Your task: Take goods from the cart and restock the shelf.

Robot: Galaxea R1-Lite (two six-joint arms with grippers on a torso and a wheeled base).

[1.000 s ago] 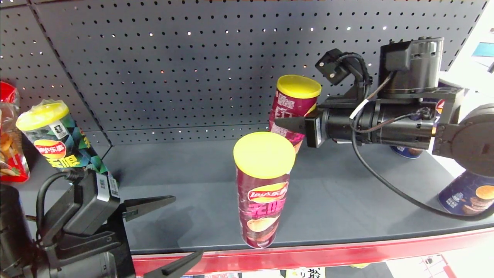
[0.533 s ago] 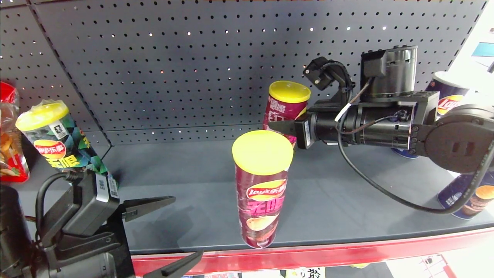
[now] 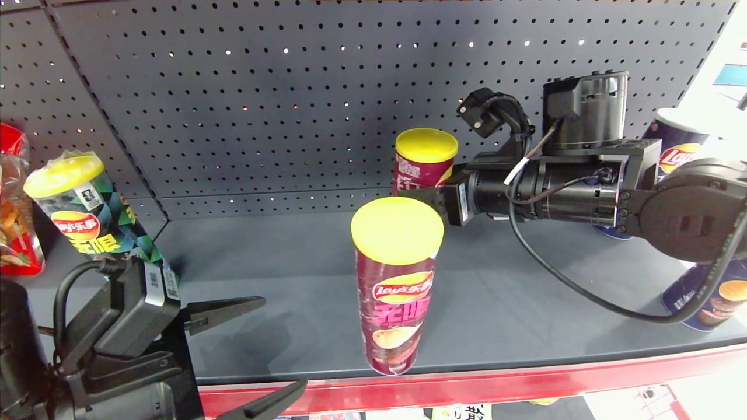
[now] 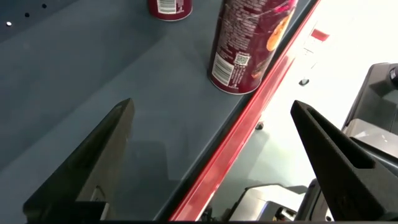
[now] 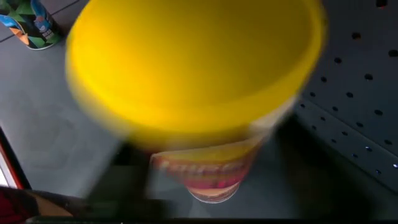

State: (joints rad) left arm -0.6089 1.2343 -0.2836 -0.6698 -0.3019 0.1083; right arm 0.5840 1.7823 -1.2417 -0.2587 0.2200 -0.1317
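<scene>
A maroon chip can with a yellow lid (image 3: pixel 397 286) stands upright near the shelf's front edge; in the left wrist view this can (image 4: pixel 245 43) is beside the red lip. Behind it a second maroon can (image 3: pixel 423 160) stands upright, with my right gripper (image 3: pixel 430 191) opening at its side. Its yellow lid (image 5: pixel 193 62) looms close in the right wrist view, and its base is hidden behind the front can in the head view. My left gripper (image 3: pixel 283 344) stands open with nothing in it at the shelf's front left; its fingers (image 4: pixel 93 162) straddle the shelf edge.
A green-patterned can (image 3: pixel 87 210) stands at the shelf's left end beside a red snack bag (image 3: pixel 14 204). Blue cans (image 3: pixel 709 297) stand at the right behind my right arm. The grey shelf (image 3: pixel 513 291) has a red front lip (image 3: pixel 525 379) and a pegboard back.
My right gripper has carried the rear maroon can leftward and lower, to behind the front can, and the can has come upright. The left arm has not moved.
</scene>
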